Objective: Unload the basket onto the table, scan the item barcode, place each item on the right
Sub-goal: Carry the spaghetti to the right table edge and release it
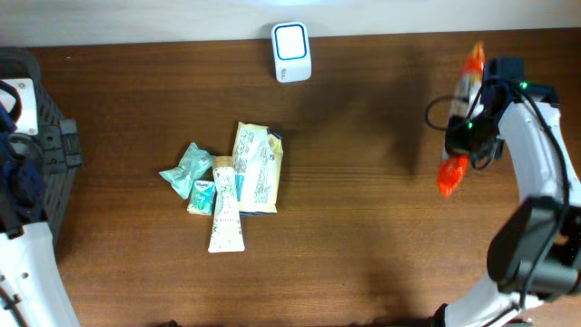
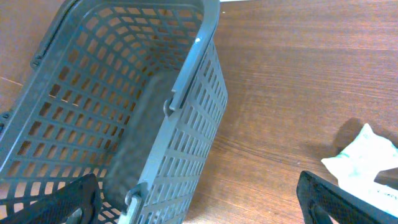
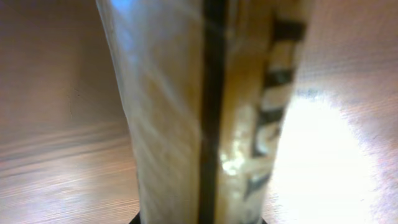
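Gripping an orange-ended packet [image 1: 452, 173] in the closed right end effector [image 1: 467, 132] near the right edge of the desk [image 1: 363, 227]; holding the left end effector [image 2: 199, 205] spread wide by the grey basket [image 2: 193, 68].

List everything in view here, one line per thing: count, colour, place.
scanner: one, white with a pale blue face, far edge of the table, centre
cream packet: one, cream with print, centre pile
white tube: one, white, along the cream packet's left side
teal packet: one, crumpled teal, left of the pile
small pack: one, green and white, between teal packet and tube
orange packet: one, orange, right side, held
basket: one, grey plastic, left edge
table: one, brown wood
left gripper: one, black, open, beside the basket
right gripper: one, black, shut on the orange packet
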Controlling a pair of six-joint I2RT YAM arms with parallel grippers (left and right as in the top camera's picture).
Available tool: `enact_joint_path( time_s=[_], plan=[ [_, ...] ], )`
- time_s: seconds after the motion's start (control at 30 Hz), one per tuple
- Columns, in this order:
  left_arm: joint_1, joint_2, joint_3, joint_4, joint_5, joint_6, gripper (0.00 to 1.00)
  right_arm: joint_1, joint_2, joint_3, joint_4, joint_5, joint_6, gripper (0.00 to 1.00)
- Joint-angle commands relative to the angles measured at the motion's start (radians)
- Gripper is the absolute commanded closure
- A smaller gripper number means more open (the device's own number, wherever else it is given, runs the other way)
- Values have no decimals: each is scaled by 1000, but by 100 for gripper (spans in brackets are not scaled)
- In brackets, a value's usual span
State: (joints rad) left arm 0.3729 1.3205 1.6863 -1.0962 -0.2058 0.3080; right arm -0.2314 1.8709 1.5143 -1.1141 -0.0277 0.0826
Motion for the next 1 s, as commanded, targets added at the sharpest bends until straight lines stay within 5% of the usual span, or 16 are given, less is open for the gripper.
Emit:
enact_joint_path(
  time_s=[0.0,0.43,0.5,0.53,0.6,0.7,0.77,0.97],
  plan=[
    [3,-1,4,2,8,11,1,-19,90,-29,17,86,0,96],
    [3,-1,4,2,8,11,1,-19,117,-14,49,212,1,89],
    [3,-1,4,2,8,11,1,-19,117,-10,56,219,-28,70],
    [3,-1,4,2,8,11,1,-18,116,5,47,219,-34,46],
    [3,-1,4,2,8,11,1,-17,116,87,-31,166,-34,28],
    [3,-1,4,2,8,11,1,-17,116,314,-190,-107,-34,21],
    [3,-1,4,2,8,11,1,-7,117,343,-153,-425,-33,20],
    [3,-1,4,2,8,11,1,321,118,168,85,-504,56,20]
  ],
)
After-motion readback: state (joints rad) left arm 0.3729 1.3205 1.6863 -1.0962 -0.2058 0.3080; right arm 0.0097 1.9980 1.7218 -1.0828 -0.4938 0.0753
